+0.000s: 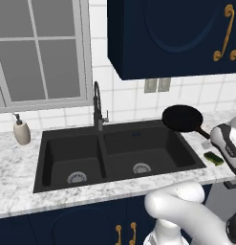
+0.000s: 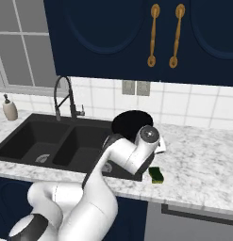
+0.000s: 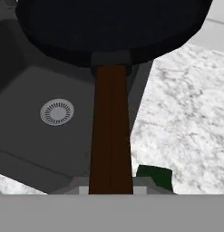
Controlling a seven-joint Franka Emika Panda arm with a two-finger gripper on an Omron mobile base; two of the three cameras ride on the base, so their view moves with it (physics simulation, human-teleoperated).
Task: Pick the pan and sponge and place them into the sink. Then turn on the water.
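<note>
The round black pan (image 1: 182, 117) hangs tilted in the air over the right rim of the black double sink (image 1: 120, 128). My gripper (image 3: 111, 189) is shut on its long dark handle (image 3: 111, 131). In the hand view the pan (image 3: 113, 27) spreads across the top, with the right basin's silver drain (image 3: 57, 111) below it. In the right base view the pan (image 2: 132, 123) shows just behind my wrist. The sponge (image 1: 215, 158), yellow with a dark green side, lies on the marble counter right of the sink, close to the front edge (image 2: 156, 174). Its green corner (image 3: 155, 176) peeks out beside the handle. No water runs from the dark gooseneck faucet (image 1: 97, 107).
A beige soap dispenser (image 1: 21, 130) stands on the counter left of the sink. Dark blue wall cabinets (image 2: 137, 37) hang above, and a window (image 1: 40, 52) is at the back left. Marble counter (image 2: 203, 160) stretches to the right of the sponge.
</note>
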